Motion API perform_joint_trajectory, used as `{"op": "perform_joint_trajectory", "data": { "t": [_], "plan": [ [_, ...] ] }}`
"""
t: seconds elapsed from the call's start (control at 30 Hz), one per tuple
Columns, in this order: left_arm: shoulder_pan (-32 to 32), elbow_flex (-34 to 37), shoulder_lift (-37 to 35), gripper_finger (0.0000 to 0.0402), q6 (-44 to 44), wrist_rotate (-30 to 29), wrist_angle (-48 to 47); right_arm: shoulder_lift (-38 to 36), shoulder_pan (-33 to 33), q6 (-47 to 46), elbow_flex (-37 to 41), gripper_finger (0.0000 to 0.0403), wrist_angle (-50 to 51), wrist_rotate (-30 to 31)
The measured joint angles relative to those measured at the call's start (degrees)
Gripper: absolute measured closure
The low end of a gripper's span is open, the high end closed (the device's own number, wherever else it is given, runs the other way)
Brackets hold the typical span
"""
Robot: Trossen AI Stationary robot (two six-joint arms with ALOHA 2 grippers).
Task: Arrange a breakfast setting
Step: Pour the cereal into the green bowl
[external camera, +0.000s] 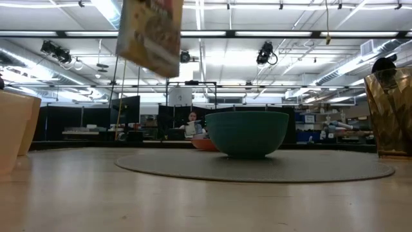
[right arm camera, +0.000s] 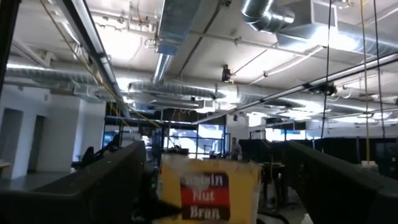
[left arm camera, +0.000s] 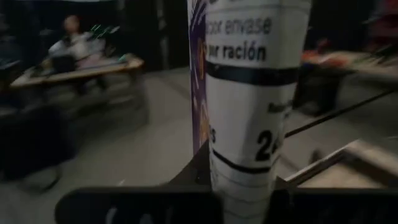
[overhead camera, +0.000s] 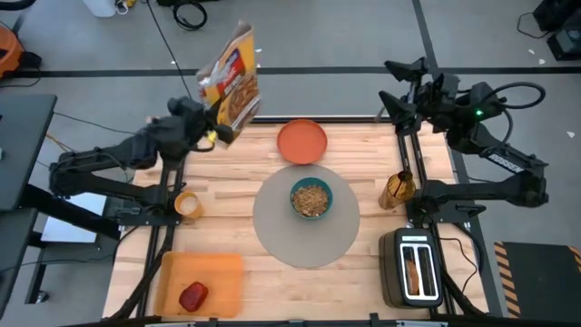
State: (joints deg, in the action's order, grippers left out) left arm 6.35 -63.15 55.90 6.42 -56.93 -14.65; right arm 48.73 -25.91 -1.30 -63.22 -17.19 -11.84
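My left gripper (overhead camera: pixel 211 134) is shut on the yellow cereal box (overhead camera: pixel 232 80), held tilted above the table's far left edge; the box shows high up in the low view (external camera: pixel 149 32). The teal bowl (overhead camera: pixel 311 198), filled with cereal, stands on the round grey mat (overhead camera: pixel 272 232). The orange plate (overhead camera: pixel 301 142) lies beyond the mat. The small yellow cup (overhead camera: pixel 188 205) stands left of the mat. The red apple (overhead camera: pixel 192 295) lies on an orange tray (overhead camera: pixel 218 272). A toast slice (overhead camera: pixel 414 272) sticks out of the toaster (overhead camera: pixel 410 265). My right gripper (overhead camera: pixel 401 80) is open, raised at the far right. The spoon is not seen. My left gripper pinches the cereal box near its lower end (left arm camera: pixel 245 180) by a thin edge between its two fingers; the narrow side panel (left arm camera: pixel 255 81) faces the wrist camera. The fingers come from the table's left. The box is lifted clear of the table and leans over.
An amber glass (overhead camera: pixel 398 189) stands right of the mat, also in the low view (external camera: pixel 390 113). The black-and-silver toaster is at the near right corner. Bare wood lies between the tray and the mat. A person sits at a desk beyond the table (left arm camera: pixel 71 37).
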Motion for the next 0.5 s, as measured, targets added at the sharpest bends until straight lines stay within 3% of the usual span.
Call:
{"op": "perform_joint_trajectory", "data": {
  "t": [0.1,0.3,0.5],
  "plan": [
    [-0.04,7.48,-2.09,0.0394,4.75,-3.46,0.18,0.09,-0.22,2.16,0.00,0.0022,-0.10,-0.03],
    [-0.02,20.23,-6.01,0.0394,11.31,-17.37,0.42,0.75,0.29,2.83,0.00,0.0023,-0.16,-1.84],
    [0.09,29.57,-9.44,0.0394,18.06,-20.03,-0.67,3.60,4.76,0.52,0.00,0.0023,-0.38,2.66]
  ]
}}
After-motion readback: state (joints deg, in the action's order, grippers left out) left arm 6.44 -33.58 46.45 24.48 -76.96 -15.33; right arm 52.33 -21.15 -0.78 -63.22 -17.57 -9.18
